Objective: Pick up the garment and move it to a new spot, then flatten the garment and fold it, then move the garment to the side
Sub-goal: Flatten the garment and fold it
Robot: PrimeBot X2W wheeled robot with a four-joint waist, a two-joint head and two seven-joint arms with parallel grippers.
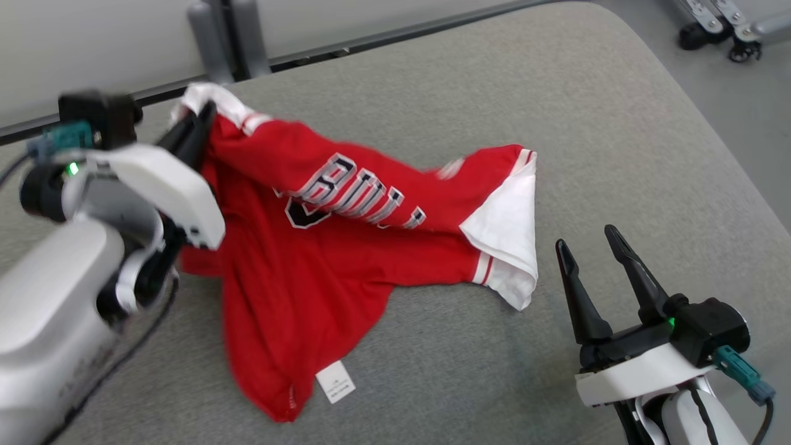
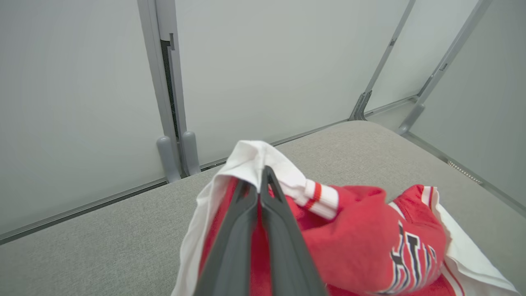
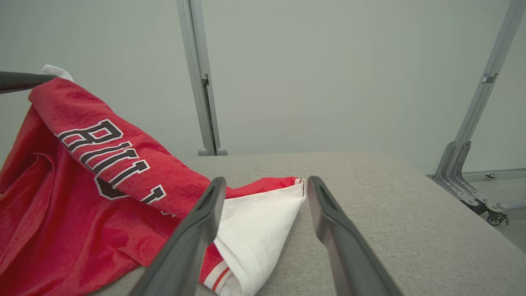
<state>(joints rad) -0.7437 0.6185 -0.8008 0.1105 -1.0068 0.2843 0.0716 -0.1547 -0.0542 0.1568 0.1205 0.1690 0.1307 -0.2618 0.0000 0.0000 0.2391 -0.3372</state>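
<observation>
1. Cannot read the whole lettering [image 1: 346,191] on the garment [image 1: 321,266], centre of the head view: right end lost in folds, strokes slightly blurred.
2. Cannot make out the print on the white tag [image 1: 335,382], lower centre of the head view: too small.
3. Cannot see the pinched cloth between the pressed-together fingers of the left gripper [image 2: 257,179], centre of the left wrist view.
4. Loses the garment's left edge behind the pale left forearm [image 1: 55,296], itself cut by the left and bottom edges of the head view.
5. Loses the garment past the bottom edge of the left wrist view, and past the left and bottom edges of the right wrist view.
6. Loses part of a white sleeve [image 3: 254,226] behind one finger of the right gripper [image 3: 266,183], lower centre of the right wrist view.
7. Catches only a cut-off piece of a wheeled grey frame [image 1: 729,31], upper right corner of the head view.
</observation>
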